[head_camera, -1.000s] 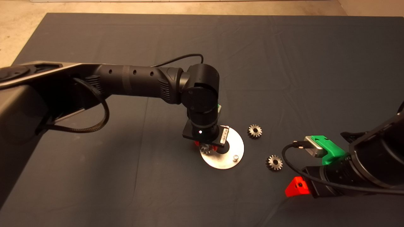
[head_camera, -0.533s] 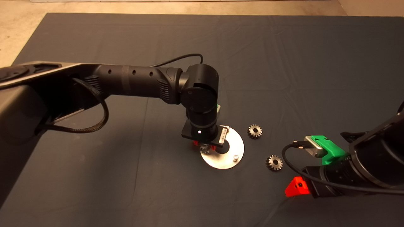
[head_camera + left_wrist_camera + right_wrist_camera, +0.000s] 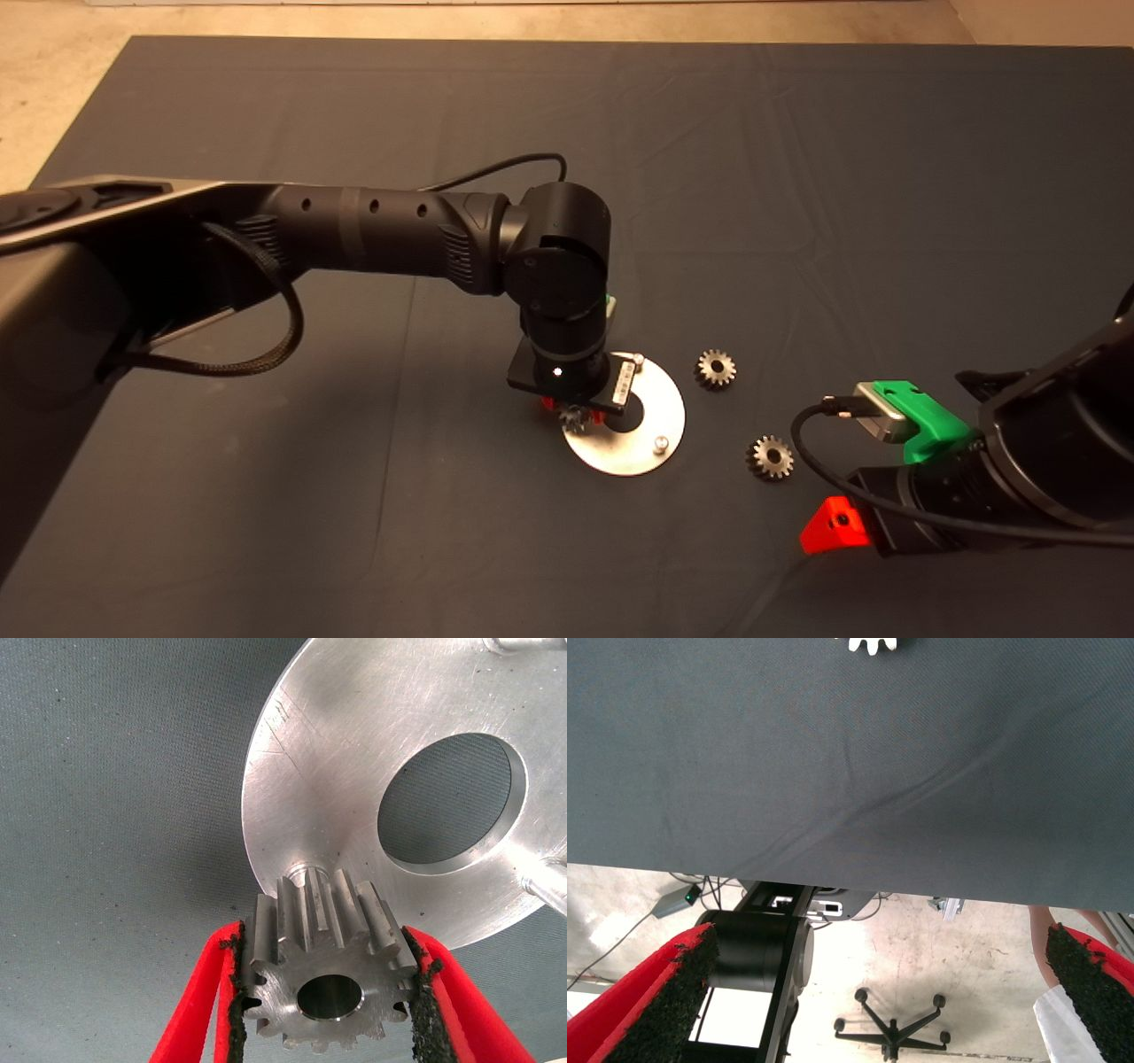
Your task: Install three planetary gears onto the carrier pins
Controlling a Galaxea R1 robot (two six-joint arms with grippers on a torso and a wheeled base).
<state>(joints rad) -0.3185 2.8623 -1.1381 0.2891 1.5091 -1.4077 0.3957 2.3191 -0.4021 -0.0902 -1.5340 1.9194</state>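
**First gear poised over its pin**

The left gripper (image 3: 326, 992) has its jaws clamped on one small silvery toothed spur gear (image 3: 326, 988), held just above a short metal stud (image 3: 301, 877) on the flat shiny round disc (image 3: 656, 409). Next: centre the bore on that stud, lower, release. Two more gears (image 3: 715, 369) lie on the dark mat. The right gripper (image 3: 877, 992) waits with jaws apart.

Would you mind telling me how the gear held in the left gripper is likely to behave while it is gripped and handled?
The gear looks like solid metal, so probably stiff and heavy for its size. The left gripper clamps it by its teeth between rough black pads, so slipping seems unlikely. If dropped on edge, its round shape might roll.
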